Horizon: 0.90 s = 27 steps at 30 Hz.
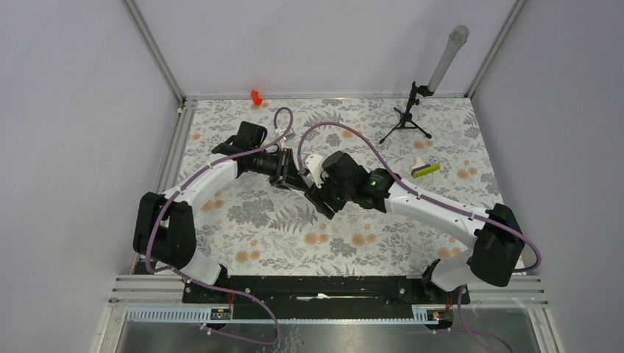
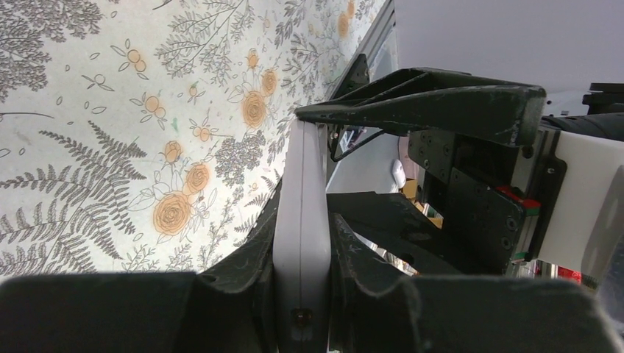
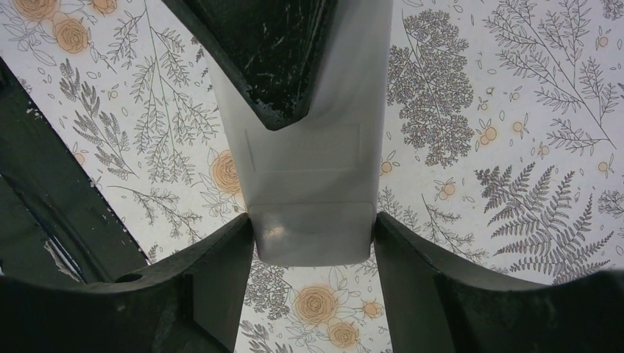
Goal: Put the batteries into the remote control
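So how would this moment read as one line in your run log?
remote control: held above table | left gripper: shut on it | right gripper: opening around it | batteries: not in view

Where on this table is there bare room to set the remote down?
Bare: the near middle of the table, and the far strip between the red piece and tripod. Crowded: the centre, where left gripper clamps the remote control and right gripper is opening around it; also around the yellow-green bar.
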Motion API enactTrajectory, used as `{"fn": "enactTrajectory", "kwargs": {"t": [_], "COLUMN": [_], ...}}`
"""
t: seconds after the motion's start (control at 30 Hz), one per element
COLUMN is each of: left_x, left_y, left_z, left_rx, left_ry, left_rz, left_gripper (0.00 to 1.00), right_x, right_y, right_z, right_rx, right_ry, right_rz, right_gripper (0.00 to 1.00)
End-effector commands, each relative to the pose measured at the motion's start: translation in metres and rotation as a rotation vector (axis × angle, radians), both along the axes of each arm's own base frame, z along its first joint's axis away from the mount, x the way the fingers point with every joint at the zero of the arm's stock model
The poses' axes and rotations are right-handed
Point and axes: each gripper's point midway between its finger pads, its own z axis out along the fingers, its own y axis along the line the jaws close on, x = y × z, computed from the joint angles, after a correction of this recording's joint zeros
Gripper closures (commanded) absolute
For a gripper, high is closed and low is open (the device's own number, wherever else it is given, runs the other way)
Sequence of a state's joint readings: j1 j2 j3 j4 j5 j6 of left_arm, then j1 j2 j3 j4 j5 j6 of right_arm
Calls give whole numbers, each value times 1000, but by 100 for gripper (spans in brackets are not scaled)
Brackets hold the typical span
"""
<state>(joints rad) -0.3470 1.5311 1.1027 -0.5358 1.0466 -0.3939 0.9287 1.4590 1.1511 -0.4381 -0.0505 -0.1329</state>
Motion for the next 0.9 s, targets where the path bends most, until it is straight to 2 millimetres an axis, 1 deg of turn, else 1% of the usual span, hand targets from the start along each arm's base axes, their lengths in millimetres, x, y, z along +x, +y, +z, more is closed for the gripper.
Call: {"fn": "enactTrajectory", "kwargs": {"t": [0.0,0.13,0.27,0.4,0.5,0.7,0.8,0.87], "left_x": [-17,-15,-14,-12,-9,-7,-5,-5], "left_y": [-5,-4,-3,-2,-1,-1,0,0], "left_z": [40,39,38,40,41,44,46,47], "left_rx": [-135,-133,-128,-126,-127,-131,-133,-133], "left_ry": [-3,0,0,-16,-13,-15,-20,-24], "left_rz": [-81,-76,-74,-73,-69,-64,-60,-57], "left_gripper": [100,100,100,100,100,100,100,100], "right_x": [19,19,20,20,15,11,9,5], "right_y": [13,14,15,16,19,20,19,21], "right_z": [17,18,23,33,41,59,76,93], "right_rx": [54,61,71,95,125,197,269,344], "right_ry": [-67,-64,-67,-78,-73,-82,-68,-58], "right_rz": [-45,-49,-54,-51,-22,-18,-29,-12], "right_gripper": [32,29,24,10,1,1,1,0]}}
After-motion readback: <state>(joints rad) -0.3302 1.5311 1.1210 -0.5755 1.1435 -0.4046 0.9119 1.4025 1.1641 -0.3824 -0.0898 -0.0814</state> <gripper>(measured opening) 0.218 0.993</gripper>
